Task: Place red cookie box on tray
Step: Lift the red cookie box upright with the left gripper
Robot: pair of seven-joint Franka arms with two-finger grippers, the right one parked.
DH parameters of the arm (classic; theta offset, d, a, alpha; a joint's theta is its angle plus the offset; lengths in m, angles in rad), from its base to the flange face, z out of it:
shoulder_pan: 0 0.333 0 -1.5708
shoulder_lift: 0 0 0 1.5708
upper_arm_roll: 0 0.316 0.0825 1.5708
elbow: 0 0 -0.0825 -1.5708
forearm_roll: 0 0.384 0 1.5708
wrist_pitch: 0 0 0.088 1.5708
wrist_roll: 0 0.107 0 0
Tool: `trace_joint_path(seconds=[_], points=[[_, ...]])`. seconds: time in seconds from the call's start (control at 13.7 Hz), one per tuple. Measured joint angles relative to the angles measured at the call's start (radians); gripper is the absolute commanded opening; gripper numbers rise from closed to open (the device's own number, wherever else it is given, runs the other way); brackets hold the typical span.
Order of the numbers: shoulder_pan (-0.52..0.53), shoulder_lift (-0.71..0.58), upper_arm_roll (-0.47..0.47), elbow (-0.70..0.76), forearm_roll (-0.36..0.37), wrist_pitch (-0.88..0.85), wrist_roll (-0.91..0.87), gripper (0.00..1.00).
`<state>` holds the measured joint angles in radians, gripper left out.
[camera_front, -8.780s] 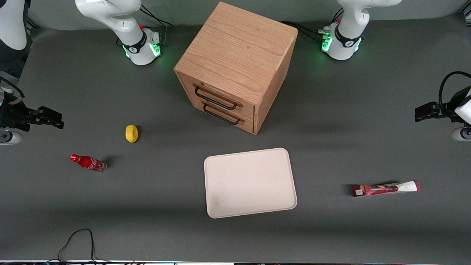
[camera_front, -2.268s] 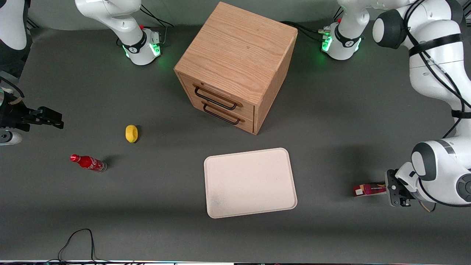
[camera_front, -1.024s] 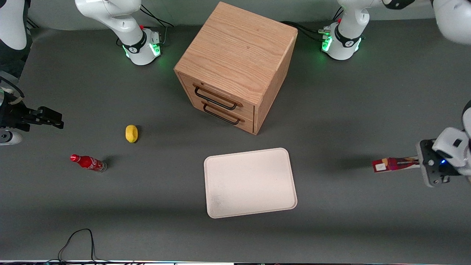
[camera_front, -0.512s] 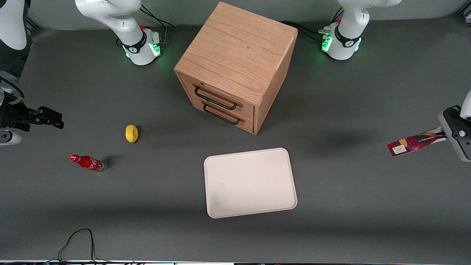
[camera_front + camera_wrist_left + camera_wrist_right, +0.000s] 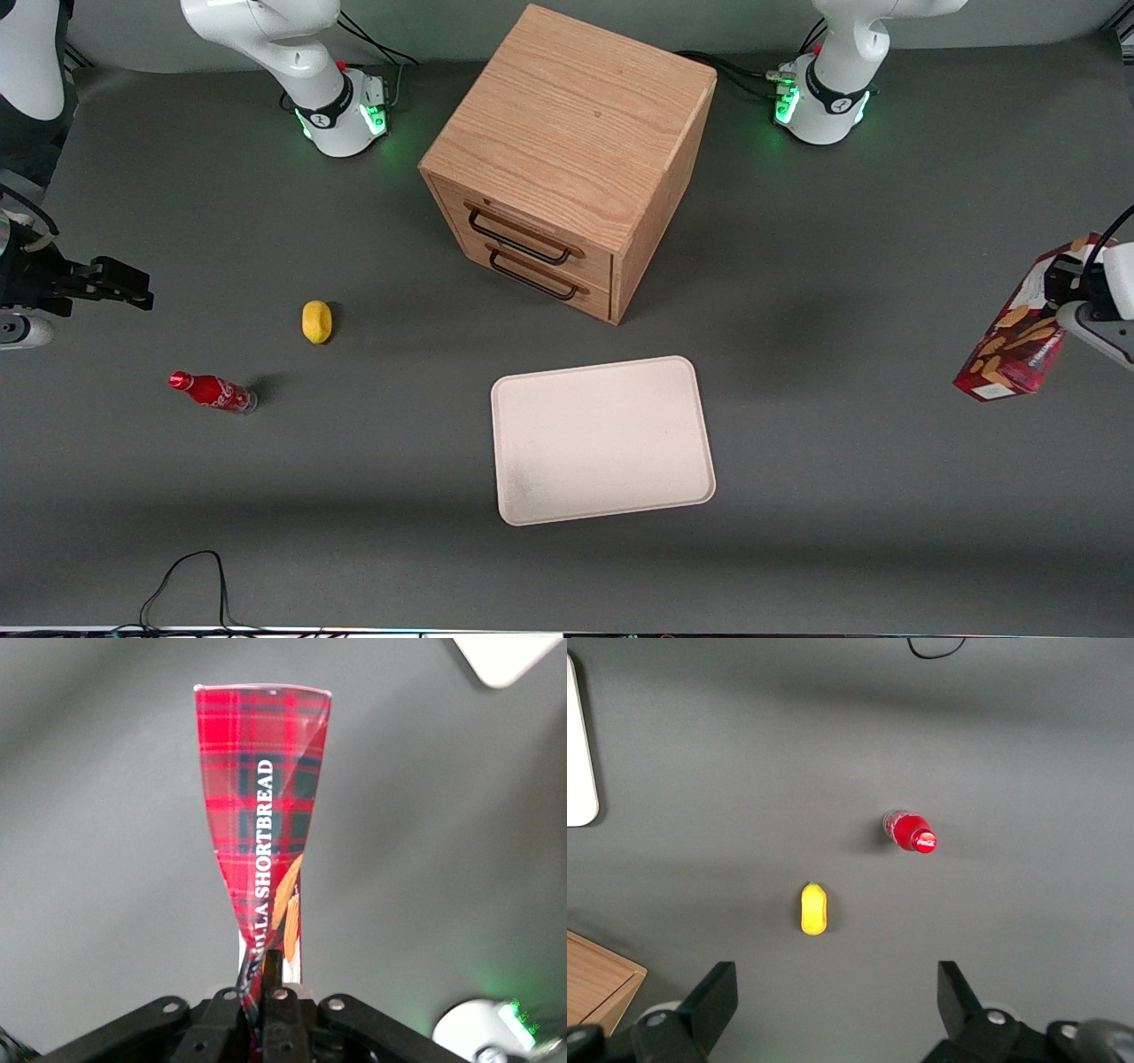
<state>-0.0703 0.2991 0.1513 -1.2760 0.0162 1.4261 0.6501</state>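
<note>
Red cookie box (image 5: 1014,341): held off the table at the right edge of the front view, tilted, its upper end pinched in the gripper (image 5: 1067,283) of the working arm. The wrist camera shows the jaws closed tight on one end of the carton (image 5: 263,828), the walls visibly pinched inward at the grip, the free end pointing away from the gripper (image 5: 266,979).

Tray (image 5: 602,439): lower centre of the front view, bare, well apart from the box and toward the parked arm's end from it. Transport is judged to be the step in hand; nothing has been placed.

Recommended handling: carry the box across to the tray at a height that clears the rim, level it so its long side runs along the tray's short side, lower until it lies flat on the tray, then release. An end grip on a long carton leaves it free to swing, so a slow traverse is advised. The drawer cabinet (image 5: 567,159), upper centre, looks to be off the direct path.

Materials: the box is thin printed card, red tartan with white lettering and cookie pictures, slim and easily crushed. The tray is matt cream, rectangular, with rounded corners and a low rim. The table (image 5: 842,549) has a dull grey, non-reflective covering.
</note>
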Motion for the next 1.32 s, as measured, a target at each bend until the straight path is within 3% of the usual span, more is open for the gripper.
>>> trace_joint_path(seconds=[0.37, 0.73, 1.1, 1.32], points=[[-0.044, -0.118, -0.013, -0.093, -0.002, 0.013, -0.367, 0.00], [-0.054, -0.263, -0.012, -0.329, -0.002, 0.147, -0.432, 0.00], [-0.082, -0.275, -0.030, -0.354, -0.002, 0.167, -0.482, 0.00], [-0.117, -0.238, -0.122, -0.334, -0.004, 0.202, -0.680, 0.00]])
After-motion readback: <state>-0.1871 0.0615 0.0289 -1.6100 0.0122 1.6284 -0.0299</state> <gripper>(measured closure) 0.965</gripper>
